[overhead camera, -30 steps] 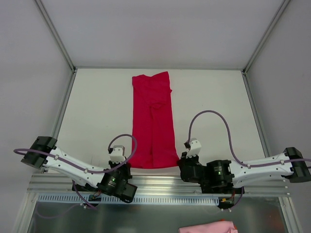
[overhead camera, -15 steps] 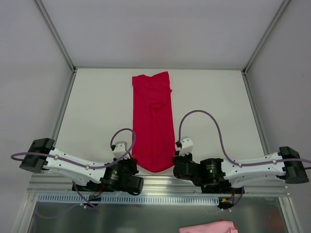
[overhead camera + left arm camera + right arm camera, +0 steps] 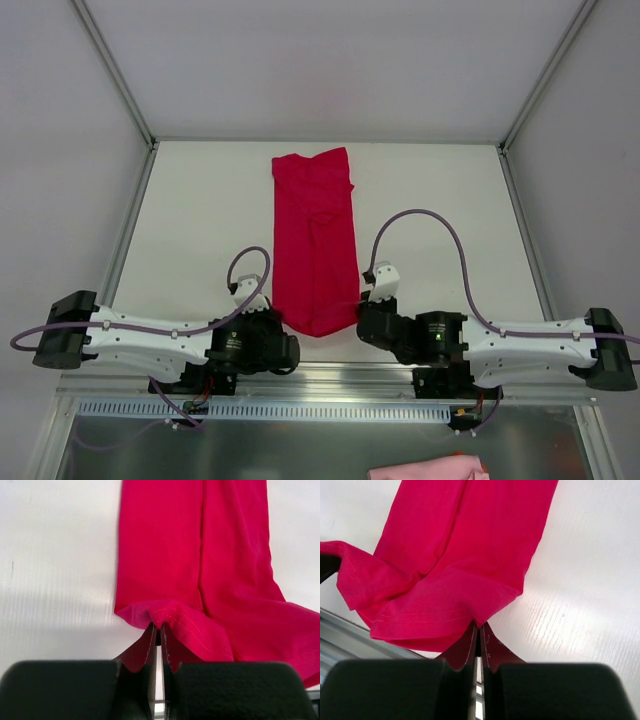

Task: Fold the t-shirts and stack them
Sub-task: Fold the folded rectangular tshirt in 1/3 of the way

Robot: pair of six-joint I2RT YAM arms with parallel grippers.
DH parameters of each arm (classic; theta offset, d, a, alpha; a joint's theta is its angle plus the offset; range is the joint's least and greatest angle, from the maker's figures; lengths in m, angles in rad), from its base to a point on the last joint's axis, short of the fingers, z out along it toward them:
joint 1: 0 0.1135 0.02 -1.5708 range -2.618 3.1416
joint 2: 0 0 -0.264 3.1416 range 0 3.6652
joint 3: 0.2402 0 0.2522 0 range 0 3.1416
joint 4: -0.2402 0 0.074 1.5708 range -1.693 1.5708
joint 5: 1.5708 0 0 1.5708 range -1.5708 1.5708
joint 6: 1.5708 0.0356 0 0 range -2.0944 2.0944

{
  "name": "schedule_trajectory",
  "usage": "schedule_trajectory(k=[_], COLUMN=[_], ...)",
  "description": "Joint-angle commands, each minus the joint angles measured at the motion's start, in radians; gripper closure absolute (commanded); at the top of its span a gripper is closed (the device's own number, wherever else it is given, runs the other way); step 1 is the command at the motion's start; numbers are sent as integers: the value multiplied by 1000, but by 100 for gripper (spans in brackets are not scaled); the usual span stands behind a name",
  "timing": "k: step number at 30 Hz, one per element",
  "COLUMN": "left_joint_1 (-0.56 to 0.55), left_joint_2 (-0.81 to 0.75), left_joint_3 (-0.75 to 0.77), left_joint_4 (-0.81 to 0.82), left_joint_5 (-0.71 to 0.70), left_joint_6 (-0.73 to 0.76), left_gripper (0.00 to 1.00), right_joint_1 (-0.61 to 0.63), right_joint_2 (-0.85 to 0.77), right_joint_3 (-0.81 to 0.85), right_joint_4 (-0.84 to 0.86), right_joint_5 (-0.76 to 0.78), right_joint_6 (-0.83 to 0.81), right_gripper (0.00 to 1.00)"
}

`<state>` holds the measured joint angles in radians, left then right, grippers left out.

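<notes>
Tabletop; t-shirt in left tool, right tool

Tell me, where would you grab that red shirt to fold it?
By the near hem, one corner per arm, coming in low from the arms' side. The shirt lies as a long narrow strip running away from the arms, so its hem is the closest free edge. The left gripper and right gripper are shut on those corners.

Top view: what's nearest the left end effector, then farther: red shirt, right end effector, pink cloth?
1. Red shirt, gripped by the left end effector.
2. Right end effector, to its right.
3. Pink cloth, bottom right.
</notes>
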<state>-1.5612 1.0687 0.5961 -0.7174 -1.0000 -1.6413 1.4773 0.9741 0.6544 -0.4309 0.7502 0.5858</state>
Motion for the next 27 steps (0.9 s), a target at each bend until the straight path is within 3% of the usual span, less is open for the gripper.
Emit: schedule_trajectory(k=[1, 13, 27], left_joint_1=[45, 260, 464], left_joint_2=[-21, -29, 63], left_joint_3=[8, 21, 93], left_joint_4=[51, 315, 478], left_joint_5=[-26, 75, 204], left_joint_6=[116, 486, 707], left_gripper=[100, 100, 100], right_joint_1=[-38, -242, -386], right_joint_2=[-28, 81, 259], right_joint_3=[54, 88, 263], right_joint_4=[-22, 106, 135], right_joint_5=[2, -170, -296], right_joint_6=[-49, -167, -271], right_gripper=[99, 99, 99])
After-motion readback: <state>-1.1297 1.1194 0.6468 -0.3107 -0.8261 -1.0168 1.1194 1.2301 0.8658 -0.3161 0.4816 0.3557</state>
